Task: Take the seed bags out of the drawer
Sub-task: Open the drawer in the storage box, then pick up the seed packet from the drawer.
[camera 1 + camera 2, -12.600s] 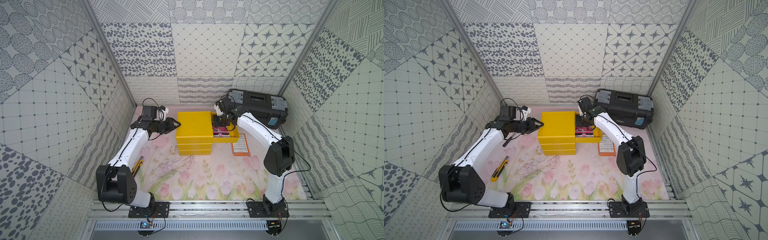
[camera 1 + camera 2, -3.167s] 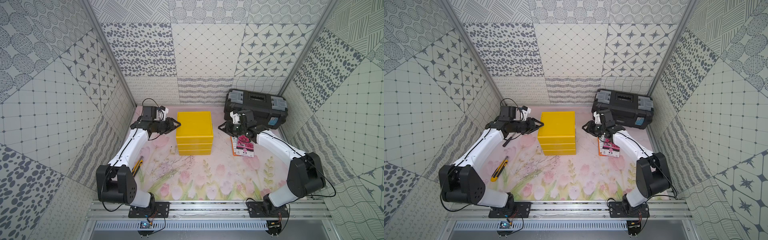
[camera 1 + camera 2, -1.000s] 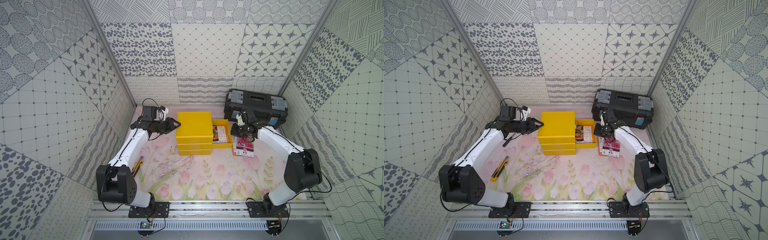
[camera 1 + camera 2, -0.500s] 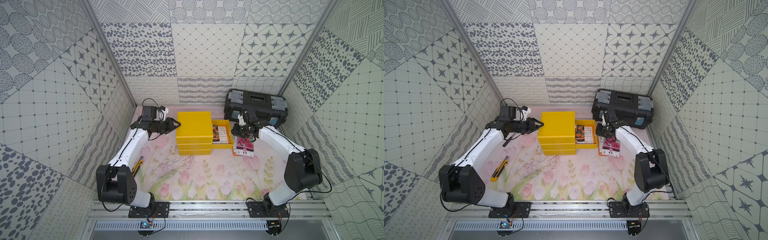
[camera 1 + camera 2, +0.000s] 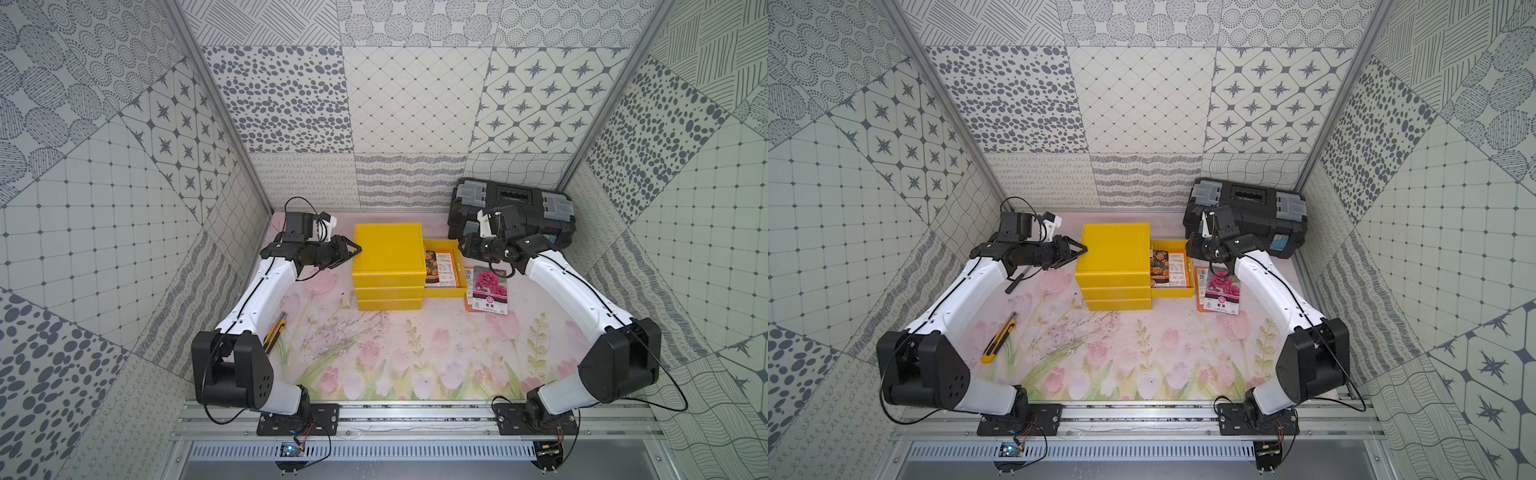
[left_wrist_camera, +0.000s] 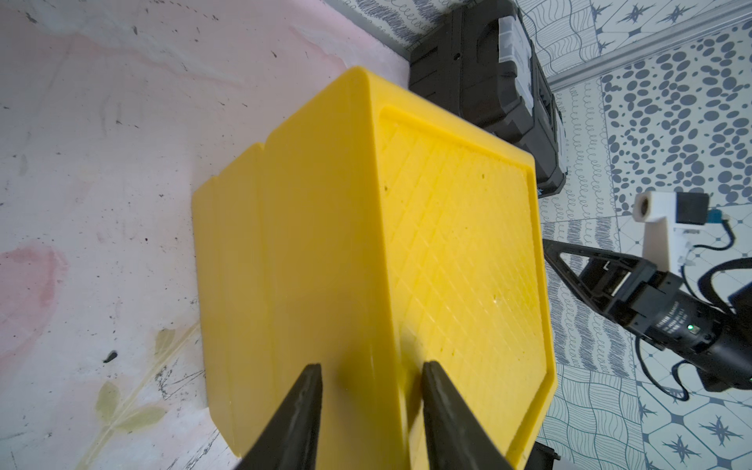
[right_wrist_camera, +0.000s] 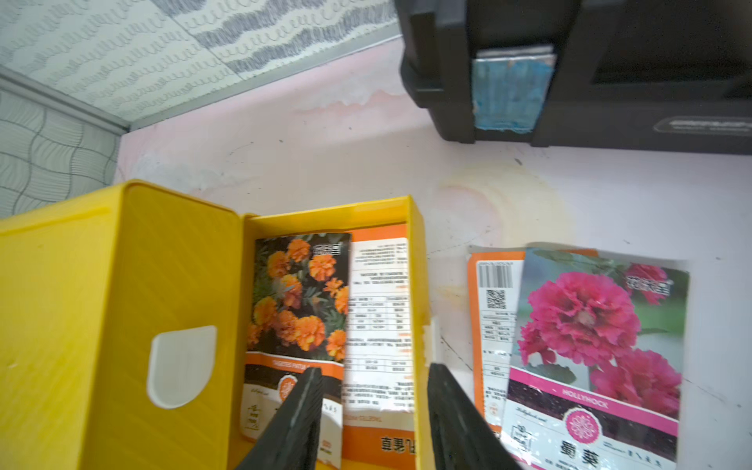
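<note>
So the middle drawer (image 5: 444, 286) is pulled out to the right of the yellow cabinet (image 5: 388, 253), two seed bags (image 7: 325, 321) lying inside. Right gripper (image 7: 372, 390) hovers over them, jaws apart, holding nothing. Left gripper (image 6: 368, 390) stays open at the cabinet's top left edge.

Drawer (image 5: 444, 291) open upward with no cover, cube (image 5: 388, 248) walling one side, toolbox (image 5: 513, 208) close behind, packets (image 5: 489, 291) on mat beside drawer, front mat (image 5: 415, 357) open, knife (image 5: 999, 337) and twigs (image 5: 1075, 332) near left arm.
</note>
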### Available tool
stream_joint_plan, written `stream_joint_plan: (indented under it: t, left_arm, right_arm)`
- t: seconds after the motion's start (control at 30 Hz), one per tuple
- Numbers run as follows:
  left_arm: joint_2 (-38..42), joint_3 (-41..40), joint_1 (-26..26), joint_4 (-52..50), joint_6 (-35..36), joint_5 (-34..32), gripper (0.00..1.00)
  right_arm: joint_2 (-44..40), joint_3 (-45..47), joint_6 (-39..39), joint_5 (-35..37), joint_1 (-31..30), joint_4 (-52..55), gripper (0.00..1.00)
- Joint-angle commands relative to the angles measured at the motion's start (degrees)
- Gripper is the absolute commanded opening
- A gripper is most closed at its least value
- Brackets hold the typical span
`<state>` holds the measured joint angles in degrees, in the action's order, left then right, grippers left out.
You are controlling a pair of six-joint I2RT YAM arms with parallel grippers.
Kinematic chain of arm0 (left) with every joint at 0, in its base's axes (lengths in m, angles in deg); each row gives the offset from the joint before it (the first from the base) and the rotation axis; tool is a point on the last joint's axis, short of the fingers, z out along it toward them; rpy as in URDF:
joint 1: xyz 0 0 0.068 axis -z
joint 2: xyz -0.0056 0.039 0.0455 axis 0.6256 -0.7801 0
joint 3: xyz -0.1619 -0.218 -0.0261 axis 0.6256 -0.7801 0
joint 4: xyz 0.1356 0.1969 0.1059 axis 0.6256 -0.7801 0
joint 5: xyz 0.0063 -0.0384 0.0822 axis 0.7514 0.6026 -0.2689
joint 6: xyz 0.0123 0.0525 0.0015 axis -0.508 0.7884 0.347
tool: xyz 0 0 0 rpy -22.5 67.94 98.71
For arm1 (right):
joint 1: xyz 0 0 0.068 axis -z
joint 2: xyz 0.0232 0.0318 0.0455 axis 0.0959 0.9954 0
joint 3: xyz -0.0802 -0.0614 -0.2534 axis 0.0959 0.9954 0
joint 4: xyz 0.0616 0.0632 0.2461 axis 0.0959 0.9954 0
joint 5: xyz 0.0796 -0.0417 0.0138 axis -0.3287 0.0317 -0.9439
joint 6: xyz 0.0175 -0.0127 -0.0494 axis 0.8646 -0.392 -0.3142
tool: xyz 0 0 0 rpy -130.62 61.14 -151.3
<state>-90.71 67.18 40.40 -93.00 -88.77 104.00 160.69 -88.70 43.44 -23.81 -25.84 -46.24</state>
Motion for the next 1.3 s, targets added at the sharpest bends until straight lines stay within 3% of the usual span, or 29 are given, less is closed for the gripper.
stream_joint_plan:
  t: [0.0,0.4,0.8,1.27]
  left_arm:
    - [0.0,-1.06,-0.19,-9.02,1.16,-6.2,0.43]
    - [0.18,-1.1,-0.18,-8.85,1.05,-5.67,0.43]
    - [0.23,-1.19,-0.21,-8.62,1.01,-5.44,0.43]
    - [0.31,-1.19,-0.21,-8.61,0.87,-5.49,0.43]
  right_arm:
    - [1.02,-1.66,1.87,-0.76,-2.64,-0.38,0.48]
    - [9.71,-2.87,3.79,0.28,-7.84,-2.17,0.54]
    - [17.48,-6.03,4.14,0.29,-8.49,-2.96,0.62]
    - [22.53,-8.32,4.41,-0.32,-8.49,-3.13,0.62]
